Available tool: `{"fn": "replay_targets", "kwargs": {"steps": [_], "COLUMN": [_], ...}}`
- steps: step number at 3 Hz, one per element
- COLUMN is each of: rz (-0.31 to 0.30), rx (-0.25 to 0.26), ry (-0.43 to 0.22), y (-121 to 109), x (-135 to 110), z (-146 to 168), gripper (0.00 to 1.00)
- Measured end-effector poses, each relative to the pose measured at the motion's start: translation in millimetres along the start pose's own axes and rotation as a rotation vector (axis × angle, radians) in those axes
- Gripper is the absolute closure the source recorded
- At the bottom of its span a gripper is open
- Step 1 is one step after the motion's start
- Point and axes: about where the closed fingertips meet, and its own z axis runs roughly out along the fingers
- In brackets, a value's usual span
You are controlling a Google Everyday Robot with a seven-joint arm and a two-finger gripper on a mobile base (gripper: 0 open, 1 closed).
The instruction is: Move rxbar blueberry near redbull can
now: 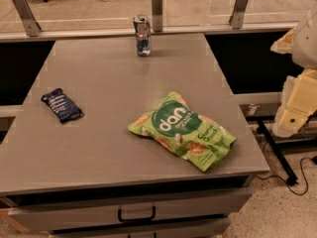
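Arm [308,38], right edge: white rounded casing. Gripper [296,103] below it: cream-yellow blocky shells, one small dark dot.

The single camera looked down from high above the near edge of the flat grey table [114,83], facing across it toward the slim silver-and-blue redbull can [142,35] at the far edge. It took in the whole tabletop, with the cream-coloured gripper [296,108] at the right margin, off the table's side.
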Motion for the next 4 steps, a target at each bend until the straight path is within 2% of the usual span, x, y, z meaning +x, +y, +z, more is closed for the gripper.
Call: {"fn": "replay_targets", "kwargs": {"steps": [1, 2, 3, 4], "rz": [0.000, 0.089, 0.243, 0.326], "rx": [0.000, 0.006, 0.011, 0.015], "ry": [0.000, -0.067, -0.201, -0.313], "y": [0, -1, 2, 16], "x": [0, -18, -50, -78], "z": [0, 7, 29, 54], "gripper": [0.00, 0.00, 0.00, 0.00]}}
